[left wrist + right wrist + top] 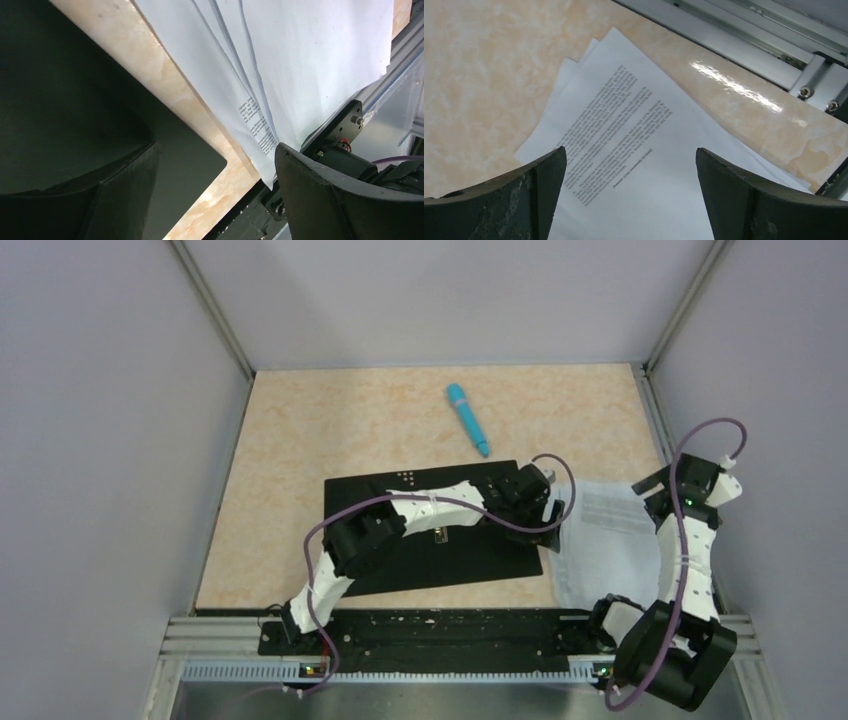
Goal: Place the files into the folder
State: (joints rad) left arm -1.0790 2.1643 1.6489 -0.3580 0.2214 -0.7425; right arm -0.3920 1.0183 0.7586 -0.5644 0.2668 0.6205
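The folder [440, 540] lies open on the table with its black inside up, and my left arm reaches across it. My left gripper [548, 512] is open and empty at the folder's right edge. In the left wrist view its fingers straddle the strip of table between the folder [75, 100] and the files [300, 60]. The files [600, 540] are a fanned stack of white printed sheets on the table right of the folder. My right gripper [672, 488] is open and empty over their far right part. In the right wrist view the files [634, 150] lie between its fingers.
A blue pen-like stick [467, 418] lies on the table behind the folder. A metal rail [744, 30] runs along the right table edge close to the files. Grey walls enclose the table on three sides.
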